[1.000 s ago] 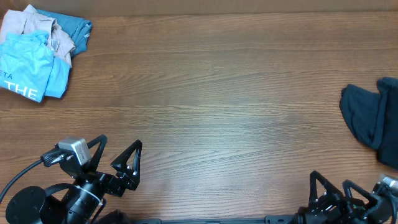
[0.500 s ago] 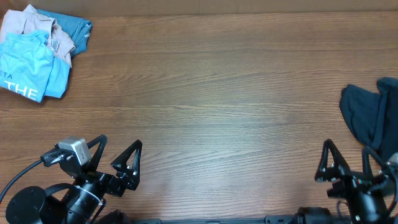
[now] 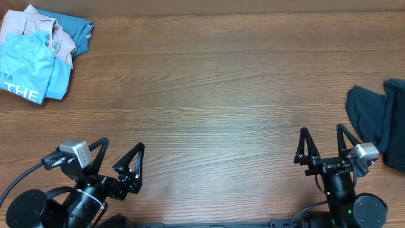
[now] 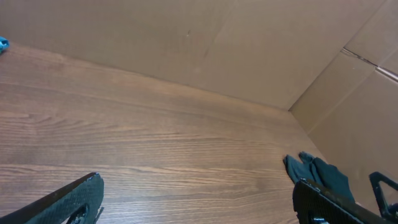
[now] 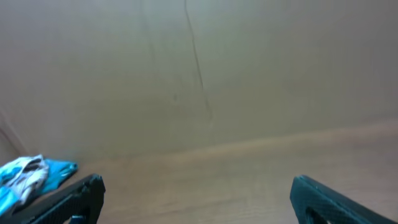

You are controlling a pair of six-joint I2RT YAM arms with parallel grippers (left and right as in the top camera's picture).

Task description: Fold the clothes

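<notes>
the table (image 3: 209, 95) is spread out ahead of both grippers. the lettered t-shirt (image 3: 28, 63) is laid far ahead of the left gripper (image 3: 122, 144) and off to its left, at the table's far corner. a heap of other garments (image 3: 60, 31) is bunched just behind it, touching it. a crumpled garment (image 3: 380, 123) is found near the right gripper (image 3: 323, 130), to its right and slightly ahead, at the table's edge.
</notes>
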